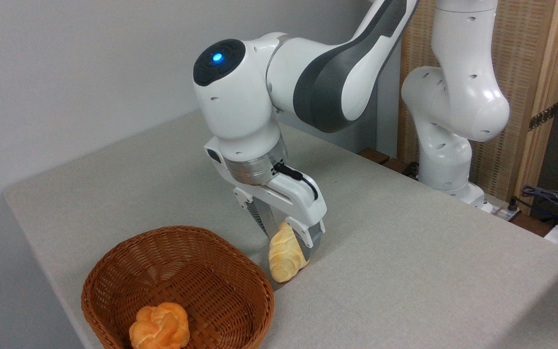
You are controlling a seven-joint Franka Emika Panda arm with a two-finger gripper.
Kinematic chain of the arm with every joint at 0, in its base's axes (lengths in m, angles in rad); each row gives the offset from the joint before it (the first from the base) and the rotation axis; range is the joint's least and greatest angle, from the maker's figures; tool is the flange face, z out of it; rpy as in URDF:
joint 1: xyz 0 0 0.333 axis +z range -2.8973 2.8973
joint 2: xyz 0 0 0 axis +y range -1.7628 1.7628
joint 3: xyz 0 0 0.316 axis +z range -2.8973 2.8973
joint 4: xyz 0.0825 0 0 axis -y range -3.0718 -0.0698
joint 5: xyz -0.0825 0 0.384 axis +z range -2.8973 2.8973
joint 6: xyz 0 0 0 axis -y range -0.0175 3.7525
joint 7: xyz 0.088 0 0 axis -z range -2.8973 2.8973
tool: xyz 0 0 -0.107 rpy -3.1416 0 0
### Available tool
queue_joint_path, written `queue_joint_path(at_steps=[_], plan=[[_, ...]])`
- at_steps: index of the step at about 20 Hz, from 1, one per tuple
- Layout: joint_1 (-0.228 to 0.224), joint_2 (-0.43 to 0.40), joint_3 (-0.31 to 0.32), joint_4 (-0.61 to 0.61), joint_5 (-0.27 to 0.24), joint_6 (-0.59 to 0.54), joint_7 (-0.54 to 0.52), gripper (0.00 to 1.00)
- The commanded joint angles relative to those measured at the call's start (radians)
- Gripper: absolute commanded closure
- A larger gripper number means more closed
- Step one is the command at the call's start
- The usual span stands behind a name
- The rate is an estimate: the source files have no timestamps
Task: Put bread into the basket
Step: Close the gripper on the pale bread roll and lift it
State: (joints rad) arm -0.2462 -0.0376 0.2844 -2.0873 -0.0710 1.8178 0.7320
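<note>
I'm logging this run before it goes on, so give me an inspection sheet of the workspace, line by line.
Surface: grey cloth-covered table, no spills seen.
Job's things: bread lies on the table just right of the basket, not in it.
Clutter: an orange knotted bun sits in the basket near its front rim.
Grippers: the tool is down over the bread with a finger on each side; it is open, not clamped.
Cables: a black cable runs along the tool body; a cable bundle lies off the table at far right.
Surroundings: plain wall, woven wooden panel behind the arm base.
</note>
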Motion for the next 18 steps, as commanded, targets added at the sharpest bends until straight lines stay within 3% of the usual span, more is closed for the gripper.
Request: queue_joint_path(at_steps=[1, 9, 10, 13, 14, 18], plan=[[-0.035, 0.015, 0.002, -0.007, 0.013, 0.021, 0.007, 0.00], [-0.047, 0.025, 0.004, -0.007, 0.014, 0.020, 0.016, 0.00], [-0.045, 0.025, 0.004, -0.007, 0.014, 0.020, 0.020, 0.06], [-0.044, 0.025, 0.006, -0.007, 0.042, 0.020, 0.027, 0.57], [-0.044, 0.025, 0.006, -0.007, 0.045, 0.020, 0.027, 0.65], [-0.042, 0.025, 0.006, -0.007, 0.045, 0.018, 0.027, 0.67]])
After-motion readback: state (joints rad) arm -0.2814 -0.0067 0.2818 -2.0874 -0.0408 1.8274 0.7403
